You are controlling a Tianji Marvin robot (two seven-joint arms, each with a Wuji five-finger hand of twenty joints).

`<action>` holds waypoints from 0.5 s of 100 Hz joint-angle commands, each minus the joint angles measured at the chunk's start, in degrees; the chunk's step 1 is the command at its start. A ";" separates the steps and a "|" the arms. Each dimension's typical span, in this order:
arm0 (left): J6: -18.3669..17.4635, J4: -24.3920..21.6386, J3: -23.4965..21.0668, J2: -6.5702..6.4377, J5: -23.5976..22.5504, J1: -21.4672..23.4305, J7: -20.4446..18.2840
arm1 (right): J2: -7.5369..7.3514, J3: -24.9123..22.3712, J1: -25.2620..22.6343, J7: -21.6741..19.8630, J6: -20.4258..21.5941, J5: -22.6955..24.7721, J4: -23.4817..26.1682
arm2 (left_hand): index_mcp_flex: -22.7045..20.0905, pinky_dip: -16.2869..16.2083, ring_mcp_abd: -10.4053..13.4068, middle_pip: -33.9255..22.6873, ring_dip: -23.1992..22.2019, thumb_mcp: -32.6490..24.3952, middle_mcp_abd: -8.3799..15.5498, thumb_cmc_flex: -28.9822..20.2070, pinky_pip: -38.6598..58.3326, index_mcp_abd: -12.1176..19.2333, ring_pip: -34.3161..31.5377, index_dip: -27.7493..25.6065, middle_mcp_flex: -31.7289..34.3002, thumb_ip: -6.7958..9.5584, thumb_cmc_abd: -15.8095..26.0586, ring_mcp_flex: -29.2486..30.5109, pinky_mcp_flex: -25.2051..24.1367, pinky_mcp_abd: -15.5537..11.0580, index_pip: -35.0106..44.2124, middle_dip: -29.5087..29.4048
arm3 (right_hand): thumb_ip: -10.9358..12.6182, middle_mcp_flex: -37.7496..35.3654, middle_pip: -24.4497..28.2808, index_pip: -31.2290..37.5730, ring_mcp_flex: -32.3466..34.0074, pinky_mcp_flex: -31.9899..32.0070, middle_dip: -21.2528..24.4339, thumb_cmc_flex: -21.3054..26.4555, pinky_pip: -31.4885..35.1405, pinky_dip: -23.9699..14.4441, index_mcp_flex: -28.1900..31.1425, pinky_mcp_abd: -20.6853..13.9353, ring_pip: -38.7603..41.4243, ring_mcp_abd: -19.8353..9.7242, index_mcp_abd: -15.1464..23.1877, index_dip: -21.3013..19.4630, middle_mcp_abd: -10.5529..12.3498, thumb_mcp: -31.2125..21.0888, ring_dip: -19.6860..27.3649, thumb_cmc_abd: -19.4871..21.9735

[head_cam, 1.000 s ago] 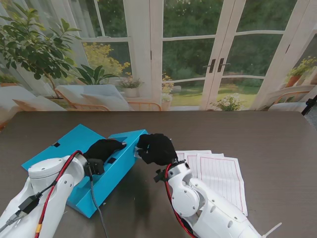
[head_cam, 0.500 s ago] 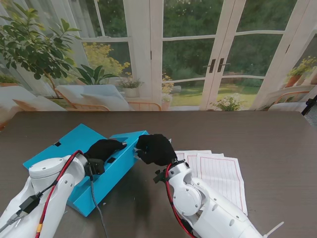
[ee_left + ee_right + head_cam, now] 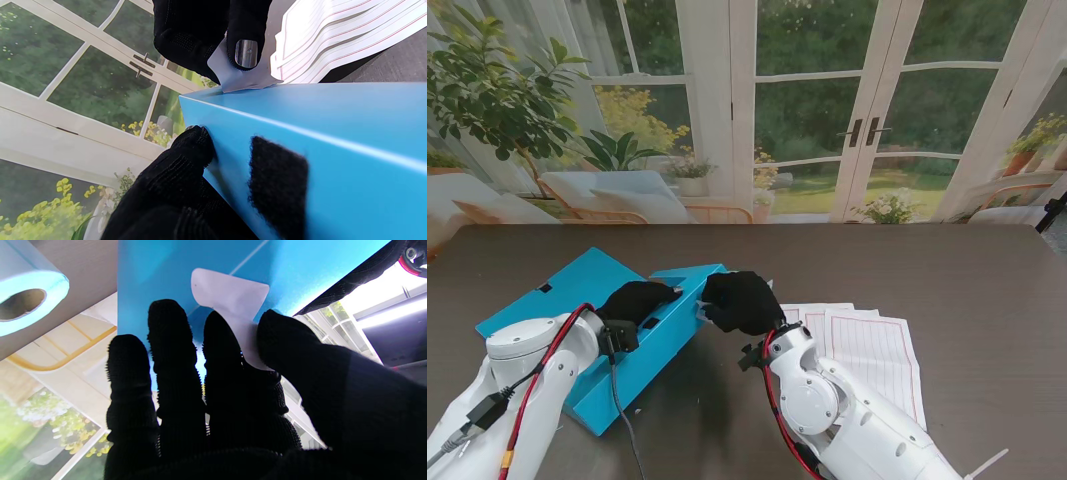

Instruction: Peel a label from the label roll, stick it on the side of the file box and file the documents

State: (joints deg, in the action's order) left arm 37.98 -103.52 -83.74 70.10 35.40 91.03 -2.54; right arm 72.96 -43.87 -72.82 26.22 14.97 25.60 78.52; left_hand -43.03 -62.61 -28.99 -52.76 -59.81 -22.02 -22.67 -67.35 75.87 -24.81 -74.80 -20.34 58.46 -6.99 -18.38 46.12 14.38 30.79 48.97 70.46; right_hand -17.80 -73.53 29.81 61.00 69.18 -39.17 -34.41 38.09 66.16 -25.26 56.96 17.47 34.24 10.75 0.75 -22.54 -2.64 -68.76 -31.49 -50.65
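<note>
The blue file box (image 3: 642,345) lies open at the table's left. My left hand (image 3: 637,299) rests on its wall, with fingers (image 3: 186,160) pressed against the blue side (image 3: 333,133). My right hand (image 3: 742,300) is at the box's right end, pinching a white label (image 3: 233,78) between thumb and finger. The label (image 3: 230,295) touches the box's blue face (image 3: 156,270) along its free edge. The label roll (image 3: 23,295) shows only in the right wrist view, beside the box. The lined documents (image 3: 862,350) lie fanned on the table to the right of my right hand.
A black velcro patch (image 3: 277,180) sits on the box's wall near my left fingers. The dark table (image 3: 967,290) stretches to the right and far side. Glass doors and plants stand behind the far edge.
</note>
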 commanded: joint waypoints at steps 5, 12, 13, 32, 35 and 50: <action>0.03 0.08 0.24 0.40 0.23 -0.04 -0.95 | 0.23 0.16 -0.55 -1.42 0.61 -0.34 1.53 | -1.40 -1.47 -6.09 -1.80 -0.67 -6.39 0.44 -6.62 0.99 3.89 -2.65 -0.05 1.65 2.34 3.09 2.19 -2.46 -3.40 3.97 0.91 | 2.46 4.36 -8.10 5.07 -3.21 9.76 6.11 6.64 -1.93 -0.60 4.28 1.54 -3.82 0.92 12.75 -3.98 0.21 -4.66 1.88 7.73; 0.02 0.08 0.25 0.40 0.24 -0.04 -0.94 | 0.16 0.08 -0.65 -1.66 0.64 -0.45 1.72 | -1.43 -1.47 -6.09 -1.81 -0.67 -6.33 0.50 -6.62 0.99 3.91 -2.65 -0.07 1.66 2.31 3.08 2.20 -2.45 -3.38 4.01 0.92 | 2.70 4.79 -8.97 5.05 -3.59 10.05 7.41 6.41 -2.60 -0.46 4.28 1.69 -5.27 1.11 12.76 -4.02 -0.15 -4.78 2.60 7.97; 0.02 0.07 0.25 0.41 0.25 -0.04 -0.93 | 0.15 0.07 -0.66 -1.70 0.64 -0.47 1.75 | -1.43 -1.47 -6.09 -1.82 -0.67 -6.34 0.50 -6.62 0.99 3.92 -2.65 -0.07 1.67 2.32 3.10 2.20 -2.44 -3.38 4.01 0.92 | 2.71 4.82 -9.00 5.05 -3.63 10.08 7.48 6.39 -2.67 -0.44 4.28 1.75 -5.37 1.13 12.75 -4.02 -0.16 -4.76 2.64 8.03; 0.03 -0.02 0.23 0.42 0.24 0.04 -0.82 | 0.04 -0.17 -0.98 -2.17 0.75 -0.94 2.19 | -1.47 -1.48 -6.09 -1.81 -0.67 -6.29 0.53 -6.62 0.98 3.89 -2.65 -0.07 1.70 2.32 3.08 2.20 -2.47 -3.35 4.04 0.90 | 2.95 6.45 -9.46 4.95 -4.81 11.40 8.12 6.14 -3.87 -0.19 4.16 2.72 -6.57 2.08 12.92 -4.12 -1.06 -4.65 3.15 8.59; 0.03 -0.02 0.23 0.42 0.22 0.05 -0.81 | 0.01 -0.21 -1.02 -2.27 0.80 -0.98 2.25 | -1.41 -1.48 -6.09 -1.79 -0.67 -6.37 0.50 -6.62 0.98 3.84 -2.65 -0.05 1.64 2.36 3.07 2.20 -2.47 -3.35 4.00 0.90 | 3.03 6.89 -9.49 4.93 -5.04 11.66 8.15 6.05 -4.02 -0.19 4.14 2.74 -6.76 2.19 12.98 -4.14 -1.20 -4.64 3.23 8.73; -0.01 0.00 0.27 0.41 0.23 0.03 -0.86 | -0.09 -0.45 -1.28 -2.74 1.06 -1.47 2.65 | -1.42 -1.47 -6.08 -1.82 -0.66 -6.34 0.54 -6.62 0.97 3.93 -2.63 -0.04 1.69 2.34 3.12 2.19 -2.48 -3.34 3.99 0.91 | 4.01 10.05 -9.09 4.72 -6.78 13.51 8.67 5.89 -5.17 -0.51 4.21 3.72 -7.97 3.14 12.93 -4.42 -2.79 -4.55 3.72 9.76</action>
State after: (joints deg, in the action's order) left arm 37.96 -103.45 -83.76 70.10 35.48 90.99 -2.22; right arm 72.47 -44.50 -73.70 24.63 15.26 24.40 79.76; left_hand -43.03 -62.62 -28.99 -52.76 -59.81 -21.99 -22.68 -67.35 75.87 -24.82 -74.80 -20.35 58.46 -6.99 -18.31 46.12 14.38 30.79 48.97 70.46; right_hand -17.81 -70.27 28.17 60.24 65.81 -39.17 -31.47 38.55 62.20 -25.26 56.30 19.51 29.34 12.95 -0.19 -22.54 -3.84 -68.75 -28.95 -49.13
